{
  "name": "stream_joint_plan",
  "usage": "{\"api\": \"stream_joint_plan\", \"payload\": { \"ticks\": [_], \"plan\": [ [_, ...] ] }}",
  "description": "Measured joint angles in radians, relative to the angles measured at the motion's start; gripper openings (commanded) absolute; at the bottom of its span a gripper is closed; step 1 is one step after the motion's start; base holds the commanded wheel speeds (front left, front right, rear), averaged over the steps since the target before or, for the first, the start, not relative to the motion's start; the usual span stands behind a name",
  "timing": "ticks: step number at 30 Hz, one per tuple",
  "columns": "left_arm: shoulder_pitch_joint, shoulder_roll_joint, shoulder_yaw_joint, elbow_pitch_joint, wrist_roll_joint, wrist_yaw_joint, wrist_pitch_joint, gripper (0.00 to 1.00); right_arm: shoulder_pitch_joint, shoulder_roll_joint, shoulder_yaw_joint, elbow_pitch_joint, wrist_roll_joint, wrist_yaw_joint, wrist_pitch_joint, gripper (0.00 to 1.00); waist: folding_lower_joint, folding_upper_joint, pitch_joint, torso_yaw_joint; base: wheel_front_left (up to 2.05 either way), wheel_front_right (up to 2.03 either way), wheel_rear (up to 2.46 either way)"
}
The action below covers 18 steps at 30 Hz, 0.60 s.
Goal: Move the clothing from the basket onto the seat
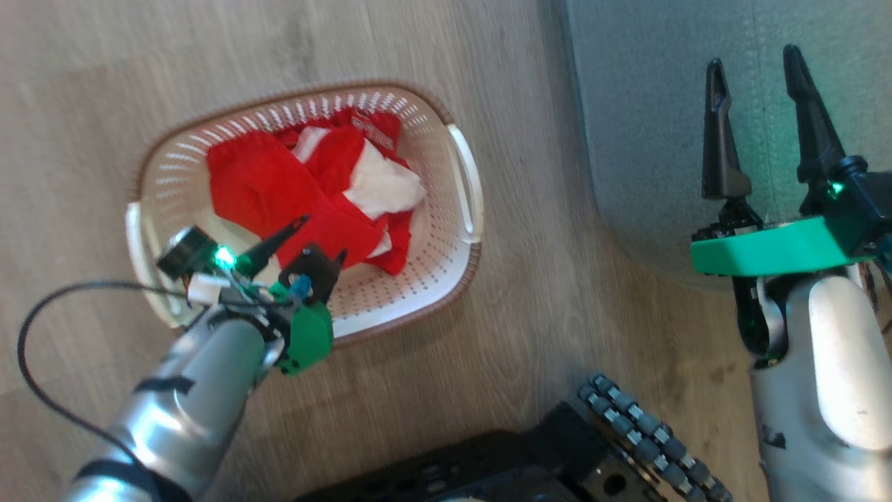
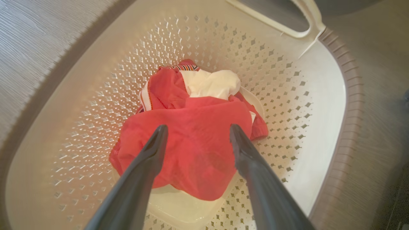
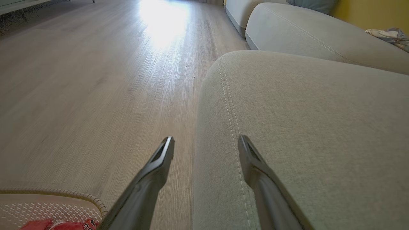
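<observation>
Red clothing (image 1: 306, 192) with white panels lies bunched in the cream basket (image 1: 435, 244) on the floor. My left gripper (image 1: 322, 238) hangs open just above the near side of the pile. In the left wrist view the red fabric (image 2: 195, 140) lies between and below the two spread fingers (image 2: 153, 150), inside the perforated basket (image 2: 319, 105). My right gripper (image 1: 755, 59) is open and holds nothing, poised over the corner of the grey-green seat (image 1: 641, 104). The right wrist view shows the seat (image 3: 303, 127), its stitched seam, and the basket's rim (image 3: 92, 199) at the lower left.
Wooden floor (image 1: 104, 84) surrounds the basket. My dark base with a roller wheel (image 1: 648, 436) sits at the bottom. A black cable (image 1: 42, 328) loops off the left arm. A second sofa section (image 3: 306, 38) with a bundle of cloth (image 3: 388, 34) lies beyond.
</observation>
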Motion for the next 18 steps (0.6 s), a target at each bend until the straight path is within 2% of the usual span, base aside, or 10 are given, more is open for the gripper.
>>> {"api": "stream_joint_plan", "payload": {
  "ticks": [2,5,11,18],
  "plan": [
    [-0.047,0.002,-0.019,0.045,0.001,-0.016,0.0,1.0,-0.009,0.0,0.004,-0.012,0.002,0.0,-0.002,1.0,0.0,0.0,0.035,-0.015,0.0,0.0,0.0],
    [-0.105,0.003,-0.017,0.14,0.0,-0.012,0.0,1.0,-0.025,0.0,0.022,-0.027,0.012,0.0,-0.003,1.0,0.0,0.0,0.08,-0.038,0.0,0.0,0.0],
    [-0.185,-0.012,-0.015,0.284,-0.011,0.03,0.0,1.0,-0.032,0.0,0.041,-0.049,0.026,0.0,-0.003,1.0,-0.0001,0.0,0.144,-0.078,0.0,0.0,0.0],
    [-0.261,-0.058,0.023,0.443,-0.072,0.057,0.005,1.0,-0.03,0.0,0.044,-0.065,0.026,0.0,-0.003,1.0,-0.0002,0.0,0.171,-0.082,0.0,0.0,0.0]
  ]
}}
